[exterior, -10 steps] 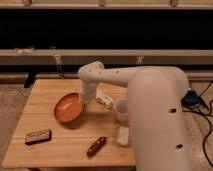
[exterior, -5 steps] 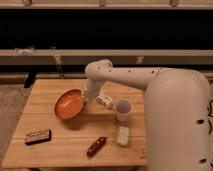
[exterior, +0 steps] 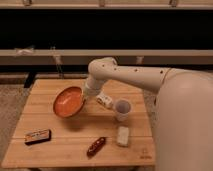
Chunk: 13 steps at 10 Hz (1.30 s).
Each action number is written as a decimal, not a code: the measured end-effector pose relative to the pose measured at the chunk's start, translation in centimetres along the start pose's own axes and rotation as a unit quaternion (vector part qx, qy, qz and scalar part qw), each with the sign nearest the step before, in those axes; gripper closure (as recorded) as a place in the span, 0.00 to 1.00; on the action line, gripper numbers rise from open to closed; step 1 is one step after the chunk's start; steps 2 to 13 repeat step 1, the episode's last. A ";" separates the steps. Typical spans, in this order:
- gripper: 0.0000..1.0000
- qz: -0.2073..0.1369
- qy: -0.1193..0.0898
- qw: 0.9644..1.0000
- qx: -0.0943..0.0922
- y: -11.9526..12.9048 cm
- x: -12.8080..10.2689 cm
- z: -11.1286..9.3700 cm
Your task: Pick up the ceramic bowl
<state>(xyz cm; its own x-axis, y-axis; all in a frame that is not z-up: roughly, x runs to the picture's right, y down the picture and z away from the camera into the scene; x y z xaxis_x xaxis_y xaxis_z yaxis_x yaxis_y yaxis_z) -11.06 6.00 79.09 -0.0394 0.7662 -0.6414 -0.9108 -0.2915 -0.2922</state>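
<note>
Contact is made at the right rim of the ceramic bowl (exterior: 68, 101), where the gripper (exterior: 86, 97) is seen, apparently clamped on that edge. The bowl is tilted, its face turned toward the camera, over the left part of the wooden table (exterior: 75, 145), and lies left of the gripper. A straight upward lift is judged to be called for.

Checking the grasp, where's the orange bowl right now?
The shallow orange-red ceramic bowl sits tilted over the wooden table's left-centre, at the gripper, left of the white cup.
</note>
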 end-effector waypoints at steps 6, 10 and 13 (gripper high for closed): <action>1.00 0.000 0.000 1.000 0.000 -0.1 0.0 0.0; 1.00 0.000 0.000 1.000 0.000 -0.1 0.0 0.0; 1.00 0.000 0.000 1.000 0.000 -0.1 0.0 0.0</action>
